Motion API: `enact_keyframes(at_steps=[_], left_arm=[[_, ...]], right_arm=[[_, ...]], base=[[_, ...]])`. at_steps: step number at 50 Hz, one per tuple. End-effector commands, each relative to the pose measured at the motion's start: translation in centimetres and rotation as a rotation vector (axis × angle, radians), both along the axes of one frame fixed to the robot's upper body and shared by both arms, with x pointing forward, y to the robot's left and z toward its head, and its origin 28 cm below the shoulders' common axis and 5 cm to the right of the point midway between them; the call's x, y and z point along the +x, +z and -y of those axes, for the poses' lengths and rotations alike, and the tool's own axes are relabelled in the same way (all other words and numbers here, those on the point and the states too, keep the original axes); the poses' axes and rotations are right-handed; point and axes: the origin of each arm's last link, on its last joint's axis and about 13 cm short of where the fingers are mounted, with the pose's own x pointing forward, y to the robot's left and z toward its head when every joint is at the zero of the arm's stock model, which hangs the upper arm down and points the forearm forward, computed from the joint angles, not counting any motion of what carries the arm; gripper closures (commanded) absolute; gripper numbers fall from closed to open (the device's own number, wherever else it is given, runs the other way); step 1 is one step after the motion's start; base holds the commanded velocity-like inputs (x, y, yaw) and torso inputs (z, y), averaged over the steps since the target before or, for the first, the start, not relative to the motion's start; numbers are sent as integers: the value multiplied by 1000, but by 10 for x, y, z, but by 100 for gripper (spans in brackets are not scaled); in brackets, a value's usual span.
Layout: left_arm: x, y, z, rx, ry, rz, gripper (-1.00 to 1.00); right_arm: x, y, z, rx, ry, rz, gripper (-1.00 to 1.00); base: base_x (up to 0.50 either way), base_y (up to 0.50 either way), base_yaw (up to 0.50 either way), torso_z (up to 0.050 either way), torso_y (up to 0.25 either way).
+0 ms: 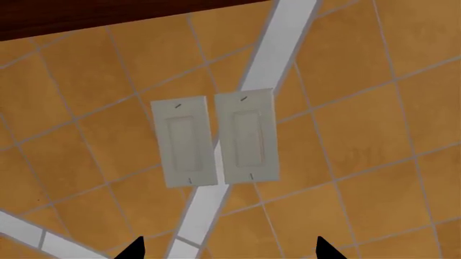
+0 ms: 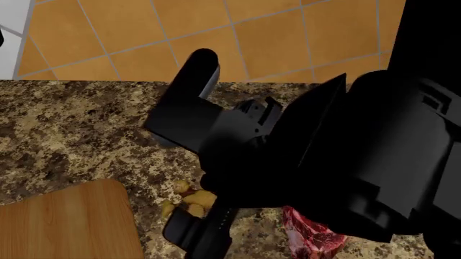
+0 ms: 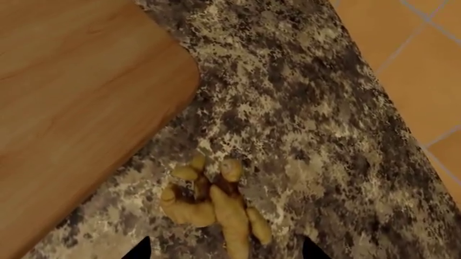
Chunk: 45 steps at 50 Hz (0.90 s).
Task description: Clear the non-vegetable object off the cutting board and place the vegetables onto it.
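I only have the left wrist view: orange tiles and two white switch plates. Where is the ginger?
Observer: The ginger root lies on the granite counter, off the cutting board, near its corner.
Operator: Is the steak off the board?
Observer: Yes, the steak is on the counter, on the ginger's other side from the board.
Operator: Is the right gripper holding anything?
Observer: No. The right gripper is open, fingertips either side of the ginger.

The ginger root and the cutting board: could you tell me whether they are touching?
Apart. The right wrist view shows a strip of bare countertop between the ginger root and the cutting board.
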Motion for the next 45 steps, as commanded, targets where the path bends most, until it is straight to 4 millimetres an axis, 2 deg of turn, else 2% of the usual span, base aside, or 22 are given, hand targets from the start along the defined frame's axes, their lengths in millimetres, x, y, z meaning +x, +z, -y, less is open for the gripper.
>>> enact_keyframes(at_steps=[1,16,45], left_arm=[[1,1,1,-28,-53,2,-100],[1,-4,1,-29,-47,-7,-100],[1,-3,-2,-38,-43,-7,-100]], right_arm=[[5,-2,-12,-14,53,-1,-100],[18,-18,-24,-48,84,-15,-100],[29,-44,-26,-61,90,-70,-100]], base=[[0,0,0,0,0],[0,0,0,0,0],[0,0,0,0,0]])
